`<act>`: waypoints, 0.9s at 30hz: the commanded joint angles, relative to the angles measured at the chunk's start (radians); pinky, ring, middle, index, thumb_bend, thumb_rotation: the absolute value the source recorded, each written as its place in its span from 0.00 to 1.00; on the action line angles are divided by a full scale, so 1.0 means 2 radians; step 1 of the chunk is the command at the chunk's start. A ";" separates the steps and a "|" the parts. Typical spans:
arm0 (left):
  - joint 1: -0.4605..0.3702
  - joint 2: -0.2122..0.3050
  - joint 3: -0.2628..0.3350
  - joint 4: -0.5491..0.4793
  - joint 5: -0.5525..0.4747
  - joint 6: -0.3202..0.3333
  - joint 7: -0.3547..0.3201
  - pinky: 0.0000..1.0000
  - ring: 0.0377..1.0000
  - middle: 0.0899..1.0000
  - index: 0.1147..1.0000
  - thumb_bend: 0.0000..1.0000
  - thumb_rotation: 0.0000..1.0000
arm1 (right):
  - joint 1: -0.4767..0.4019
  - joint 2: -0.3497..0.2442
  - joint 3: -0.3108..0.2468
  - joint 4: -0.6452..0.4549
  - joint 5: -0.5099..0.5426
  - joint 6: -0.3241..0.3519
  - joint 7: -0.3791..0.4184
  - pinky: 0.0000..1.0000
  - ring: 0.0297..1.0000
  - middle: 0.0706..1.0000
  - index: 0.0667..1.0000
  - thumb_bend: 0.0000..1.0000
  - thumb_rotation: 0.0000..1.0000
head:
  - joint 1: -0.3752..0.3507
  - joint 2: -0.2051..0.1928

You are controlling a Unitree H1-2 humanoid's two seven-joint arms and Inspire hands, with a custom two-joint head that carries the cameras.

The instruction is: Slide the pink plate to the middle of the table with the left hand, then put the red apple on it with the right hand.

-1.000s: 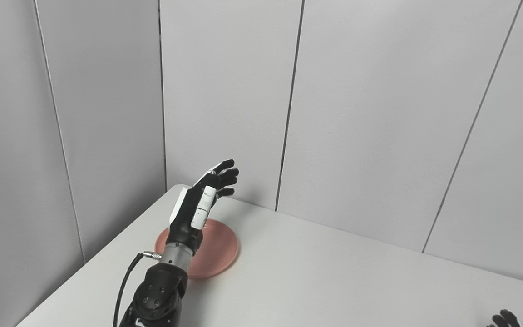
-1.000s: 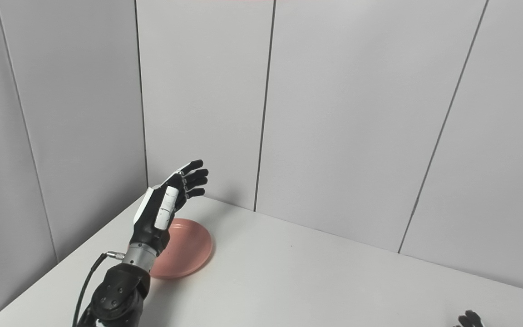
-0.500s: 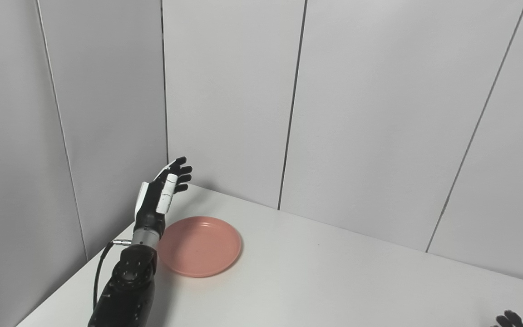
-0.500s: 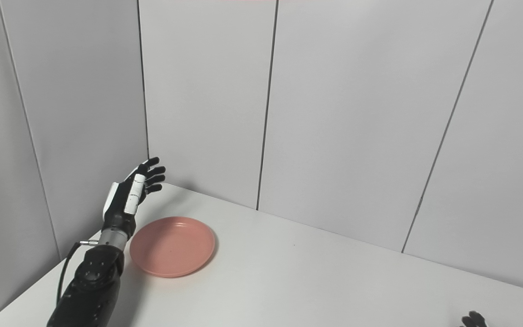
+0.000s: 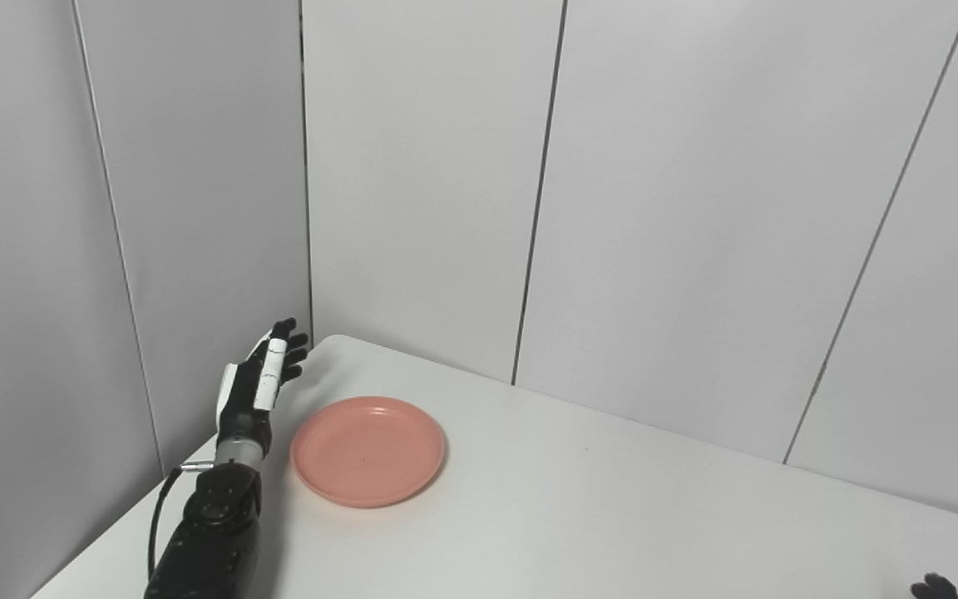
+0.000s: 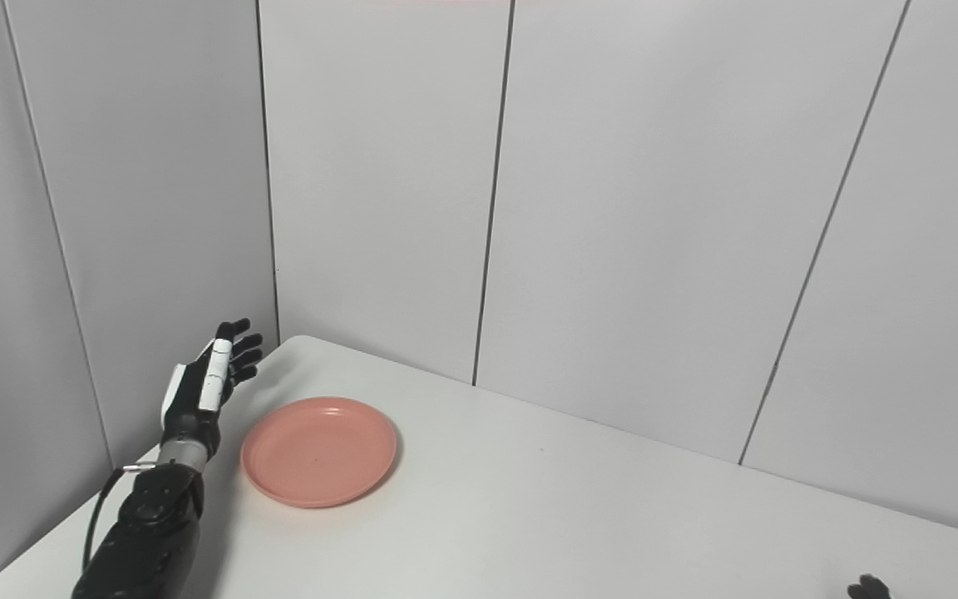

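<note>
Pink plate (image 5: 368, 450) flat on white tabletop (image 5: 579, 524), far-left area, near the far-left corner, well left of the middle. Upright, rim up, nothing on it.

Left hand (image 5: 256, 389) just left of the plate, raised off the tabletop, apart from the plate rim, no contact seen. Fingers (image 6: 238, 341) extended and slightly spread, pointing toward the far corner; holds nothing, so fully open. White back-of-hand shell and white thumb segment facing the camera. Black forearm (image 5: 209, 532) coming up from the bottom-left edge, along the left tabletop edge, with a black cable (image 5: 161, 516) looped off the wrist.

Right hand (image 5: 934, 587) only a sliver at the bottom-right edge: dark fingertips poking into frame, in both eye views. Too little visible to say how far open, or whether anything is in it. Cannot tell.

Red apple not visible in either view, so no location to give.

Grey panelled walls (image 5: 695, 208) behind the far and left sides of the tabletop, meeting at the corner behind the left hand.
</note>
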 commanded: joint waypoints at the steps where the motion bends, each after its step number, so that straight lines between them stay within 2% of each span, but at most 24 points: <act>1: -0.034 0.023 0.001 0.011 -0.004 -0.029 -0.002 0.88 0.82 0.82 0.82 0.82 1.00 | 0.035 0.013 0.005 0.022 0.003 0.002 0.000 0.91 0.92 0.92 0.92 1.00 0.97 | 0.001 0.000; 5: -0.036 0.022 0.001 0.042 -0.006 -0.031 0.005 0.84 0.84 0.82 0.83 0.81 1.00 | 0.038 0.012 0.005 0.017 0.001 0.004 -0.001 0.91 0.92 0.93 0.92 1.00 0.97 | -0.002 0.004; 10: -0.040 0.016 0.007 0.064 -0.026 -0.026 0.002 0.82 0.85 0.82 0.82 0.85 1.00 | 0.039 0.011 0.004 0.015 0.001 0.005 -0.001 0.89 0.91 0.91 0.90 0.99 0.97 | -0.004 0.008; 15: -0.045 0.016 0.004 0.092 -0.042 -0.048 -0.022 0.83 0.86 0.83 0.84 0.83 1.00 | 0.042 0.010 0.006 0.008 -0.003 0.008 -0.003 0.88 0.90 0.91 0.90 0.98 0.98 | -0.006 0.011; 18: -0.046 0.012 0.001 0.093 -0.049 -0.052 -0.029 0.82 0.85 0.83 0.84 0.81 1.00 | 0.043 0.010 0.006 0.008 0.000 0.007 -0.001 0.87 0.90 0.91 0.90 0.96 0.98 | -0.007 0.014; 20: -0.047 0.009 -0.001 0.095 -0.050 -0.055 -0.032 0.80 0.84 0.82 0.84 0.85 1.00 | 0.043 0.011 0.006 0.007 0.001 0.008 -0.001 0.87 0.90 0.91 0.90 0.96 0.98 | -0.008 0.014; 27: -0.046 -0.002 -0.010 0.087 -0.057 -0.056 -0.045 0.80 0.84 0.82 0.85 0.85 0.99 | 0.045 0.012 0.007 0.002 0.002 0.011 -0.001 0.88 0.91 0.91 0.90 0.93 0.98 | -0.011 0.016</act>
